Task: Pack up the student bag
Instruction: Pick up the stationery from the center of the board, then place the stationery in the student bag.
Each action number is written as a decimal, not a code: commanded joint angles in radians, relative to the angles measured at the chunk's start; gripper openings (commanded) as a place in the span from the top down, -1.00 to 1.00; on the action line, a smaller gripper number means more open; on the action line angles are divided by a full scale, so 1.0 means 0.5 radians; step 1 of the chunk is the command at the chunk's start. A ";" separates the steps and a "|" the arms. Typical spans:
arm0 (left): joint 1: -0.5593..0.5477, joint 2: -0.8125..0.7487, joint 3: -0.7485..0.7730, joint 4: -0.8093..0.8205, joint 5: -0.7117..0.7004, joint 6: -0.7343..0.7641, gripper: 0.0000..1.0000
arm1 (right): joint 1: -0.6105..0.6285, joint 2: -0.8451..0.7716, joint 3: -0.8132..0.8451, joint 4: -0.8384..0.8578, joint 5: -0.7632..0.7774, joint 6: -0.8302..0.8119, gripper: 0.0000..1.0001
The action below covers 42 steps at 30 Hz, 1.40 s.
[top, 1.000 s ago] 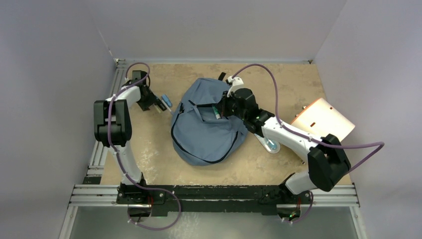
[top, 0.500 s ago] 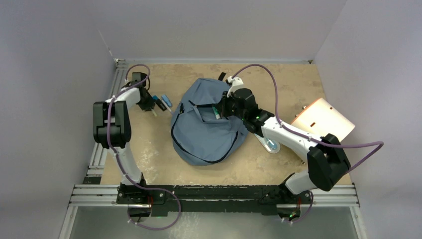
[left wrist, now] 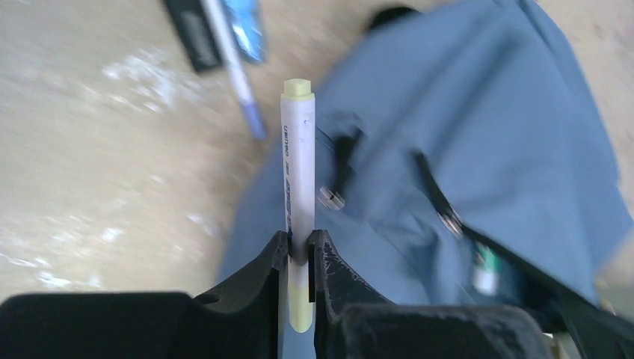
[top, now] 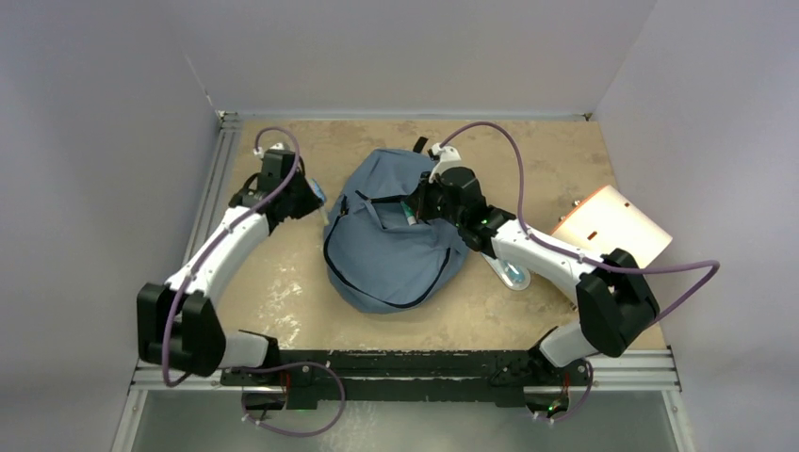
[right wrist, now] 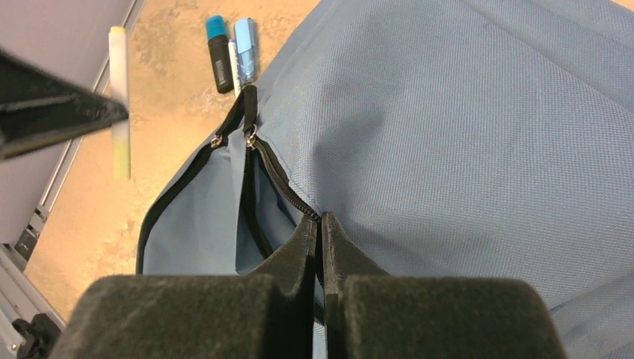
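Observation:
The slate-blue student bag point(top: 396, 245) lies mid-table with its front pocket open. My right gripper point(top: 423, 208) is shut on the pocket's black zipper edge point(right wrist: 299, 206) and holds it up. A green-capped marker point(top: 409, 212) sits inside the pocket. My left gripper point(left wrist: 299, 250) is shut on a white highlighter with yellow ends point(left wrist: 297, 172), held above the bag's left edge point(left wrist: 254, 224). In the right wrist view the highlighter point(right wrist: 118, 75) hangs over the table, left of the bag point(right wrist: 463, 112). In the top view the left gripper point(top: 303, 195) is beside the bag.
A black marker with a blue cap point(right wrist: 218, 56) and a light blue pen point(right wrist: 245, 41) lie on the table by the bag's far left corner. A beige folder point(top: 611, 226) lies at the right. A pale clear object point(top: 513, 274) lies under the right arm.
The left arm has swung its elbow toward the near edge, and its gripper has lifted away from the pens toward the bag. The right arm has barely moved.

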 commanded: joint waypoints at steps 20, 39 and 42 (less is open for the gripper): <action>-0.828 -0.178 -0.181 0.549 0.398 -0.884 1.00 | 0.015 -0.076 0.156 0.125 0.015 0.125 1.00; -0.903 0.153 0.094 0.643 0.336 -0.840 1.00 | 0.022 -0.156 0.099 0.109 -0.028 0.129 1.00; -0.893 0.202 0.134 0.632 0.327 -0.816 1.00 | 0.022 -0.166 0.097 0.101 -0.029 0.129 1.00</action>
